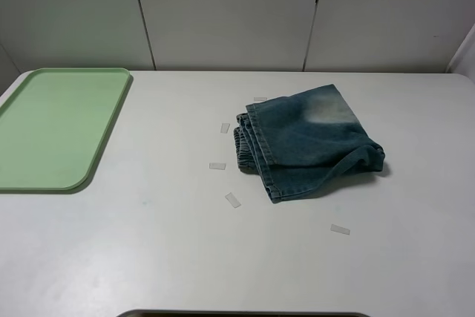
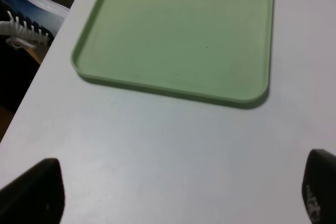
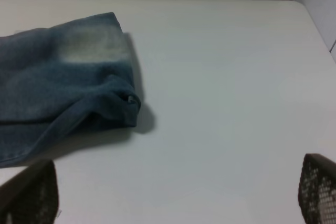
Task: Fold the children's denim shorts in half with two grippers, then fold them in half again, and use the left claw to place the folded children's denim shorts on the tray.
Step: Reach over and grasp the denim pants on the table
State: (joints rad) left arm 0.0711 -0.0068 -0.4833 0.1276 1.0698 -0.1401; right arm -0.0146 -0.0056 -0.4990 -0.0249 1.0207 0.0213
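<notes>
White table [image 1: 148, 257], pale panelled wall [image 1: 223, 12] behind. Shorts [image 1: 308, 142] folded, right of centre, 5 scraps [image 1: 233, 200] around. Tray [image 1: 52, 124] at left edge, well apart. Left claw [image 2: 178, 187] spread wide, holding nothing, near tray; right claw [image 3: 178, 192] likewise, beside shorts.

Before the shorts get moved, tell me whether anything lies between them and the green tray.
Nothing tall does. Only a few flat paper scraps lie on the table between the denim shorts and the tray, all close to the shorts' left edge. A carry lifted off the table would likely pass over them.
</notes>
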